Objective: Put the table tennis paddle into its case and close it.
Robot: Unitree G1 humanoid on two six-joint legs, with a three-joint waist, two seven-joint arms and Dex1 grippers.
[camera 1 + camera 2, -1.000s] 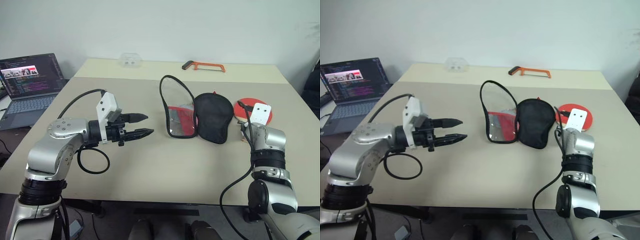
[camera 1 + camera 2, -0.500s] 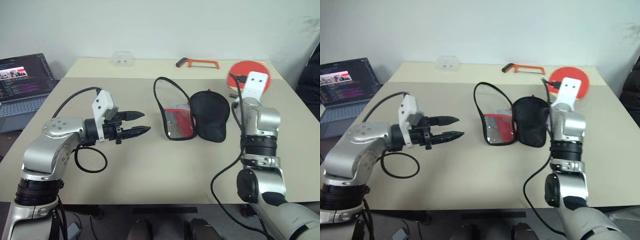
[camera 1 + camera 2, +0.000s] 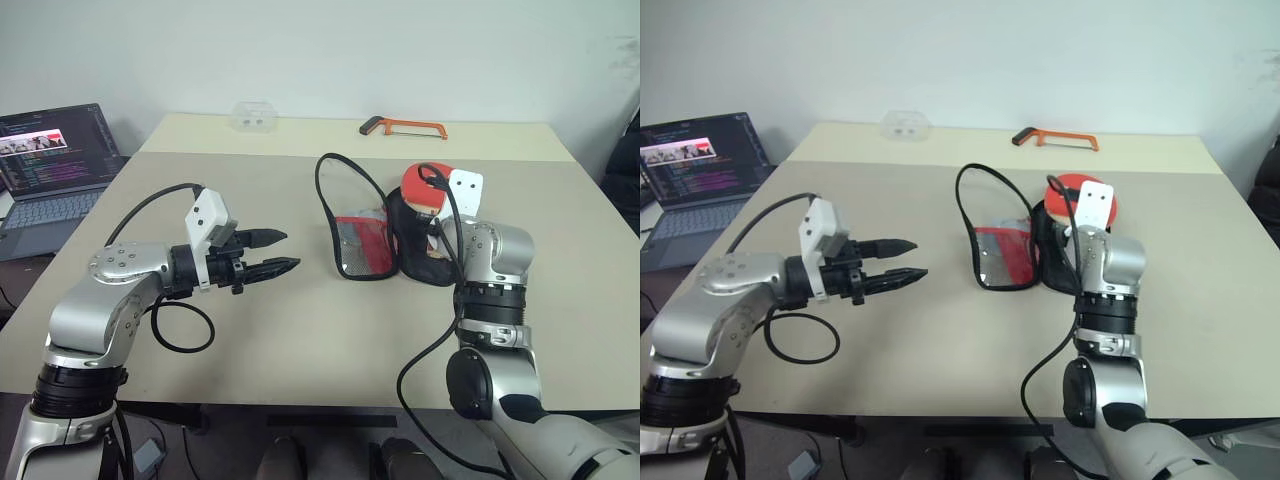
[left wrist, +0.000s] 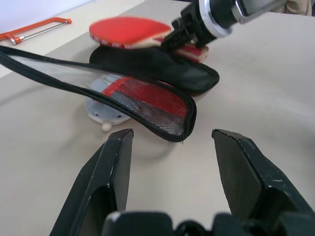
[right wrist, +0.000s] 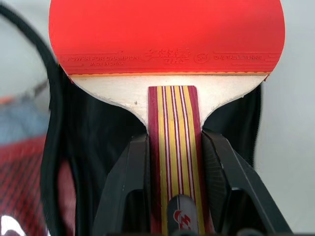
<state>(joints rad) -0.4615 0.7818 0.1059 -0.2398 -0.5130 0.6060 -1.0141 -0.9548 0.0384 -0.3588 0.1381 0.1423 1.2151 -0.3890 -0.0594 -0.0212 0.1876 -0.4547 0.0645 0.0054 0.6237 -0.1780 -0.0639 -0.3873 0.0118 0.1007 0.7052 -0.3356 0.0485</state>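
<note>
The table tennis paddle, red-faced with a striped wooden handle, hangs flat just above the black half of the case. My right gripper is shut on its handle. The case lies unzipped at the table's middle, its red and mesh half to the left and the zip edge arching up. My left gripper hovers open and empty to the left of the case, pointing at it. In the left wrist view the paddle floats over the case beyond my open left gripper.
An orange hacksaw and a small clear plastic box lie at the table's far side. An open laptop stands on a desk to the left. Bare tabletop lies in front of the case.
My right arm lifted the paddle off the table to the right of the case and carried it left, over the black half. The left gripper stayed where it was.
</note>
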